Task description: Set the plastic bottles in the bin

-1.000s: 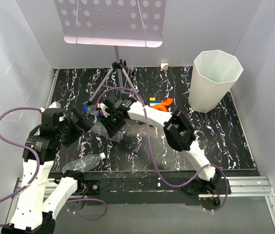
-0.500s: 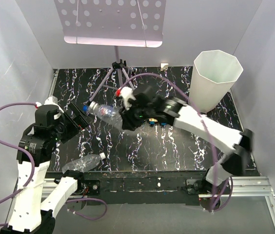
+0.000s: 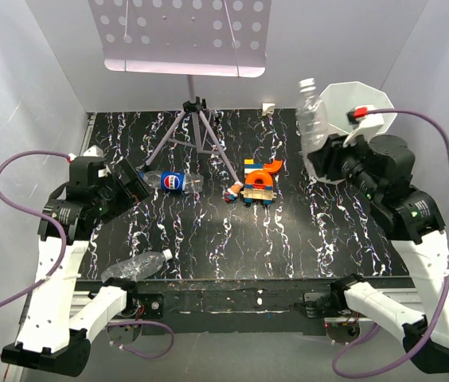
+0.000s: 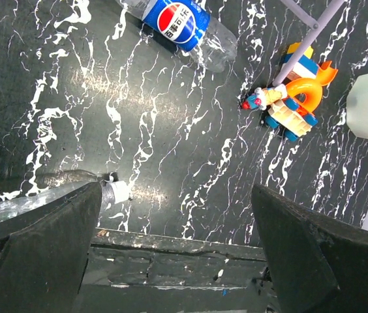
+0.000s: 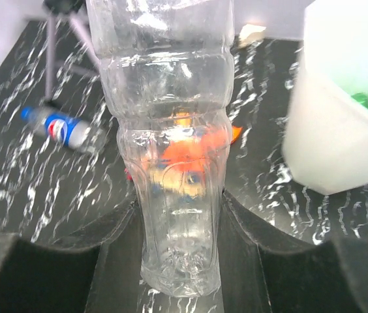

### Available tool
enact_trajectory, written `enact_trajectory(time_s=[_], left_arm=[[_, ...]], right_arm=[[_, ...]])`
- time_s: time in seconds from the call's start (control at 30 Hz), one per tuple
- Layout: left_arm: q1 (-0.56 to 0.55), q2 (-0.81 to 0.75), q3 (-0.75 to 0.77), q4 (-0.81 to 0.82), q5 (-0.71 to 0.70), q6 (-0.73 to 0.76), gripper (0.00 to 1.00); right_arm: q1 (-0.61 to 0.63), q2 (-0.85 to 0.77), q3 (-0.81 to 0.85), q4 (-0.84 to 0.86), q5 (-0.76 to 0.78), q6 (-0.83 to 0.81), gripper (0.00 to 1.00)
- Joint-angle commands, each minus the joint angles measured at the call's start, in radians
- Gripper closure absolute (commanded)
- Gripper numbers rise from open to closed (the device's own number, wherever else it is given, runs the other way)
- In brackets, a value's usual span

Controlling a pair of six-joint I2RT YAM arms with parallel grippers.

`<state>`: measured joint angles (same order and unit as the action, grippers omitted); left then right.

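My right gripper (image 3: 329,153) is shut on a clear unlabelled bottle (image 3: 312,115), held high beside the left rim of the white bin (image 3: 360,95); the bottle fills the right wrist view (image 5: 171,150) between the fingers, with the bin (image 5: 340,130) at right. A green thing (image 5: 361,98) lies inside the bin. A Pepsi-labelled bottle (image 3: 170,181) lies on the table left of centre, and also shows in the left wrist view (image 4: 181,23). Another clear bottle (image 3: 135,267) lies by the near edge, its cap (image 4: 115,191) by my left finger. My left gripper (image 3: 134,191) is open and empty.
A cluster of orange, blue and yellow toy blocks (image 3: 258,181) sits mid-table, beside a tripod leg (image 3: 223,163) of a stand carrying a perforated plate (image 3: 181,36). White walls enclose the table on three sides. The near edge has a black rail (image 3: 232,298).
My right arm has swung from the table's middle up and right to the bin's rim, carrying the clear bottle. The Pepsi bottle stayed on the table. My left arm shifted slightly.
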<state>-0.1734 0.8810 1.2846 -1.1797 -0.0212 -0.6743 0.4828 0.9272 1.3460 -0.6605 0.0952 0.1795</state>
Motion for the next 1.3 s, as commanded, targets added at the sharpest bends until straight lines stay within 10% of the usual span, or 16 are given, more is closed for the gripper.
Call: enact_trajectory(time_s=[0.0, 0.73, 0.9, 1.27], left_arm=[[-0.001, 0.010, -0.010, 0.029, 0.021, 0.019, 0.01], [-0.001, -0.059, -0.047, 0.011, 0.099, 0.010, 0.01], [-0.001, -0.062, -0.050, 0.022, 0.102, 0.001, 0.01], [-0.001, -0.036, -0.056, 0.006, 0.081, 0.007, 0.01]], right_arm=[[-0.140, 0.044, 0.059, 0.113, 0.017, 0.055, 0.65], [-0.578, 0.570, 0.384, 0.211, -0.017, 0.090, 0.63], [-0.587, 0.621, 0.429, 0.148, -0.025, 0.090, 0.22], [-0.587, 0.510, 0.435, 0.131, -0.078, 0.100, 0.14]])
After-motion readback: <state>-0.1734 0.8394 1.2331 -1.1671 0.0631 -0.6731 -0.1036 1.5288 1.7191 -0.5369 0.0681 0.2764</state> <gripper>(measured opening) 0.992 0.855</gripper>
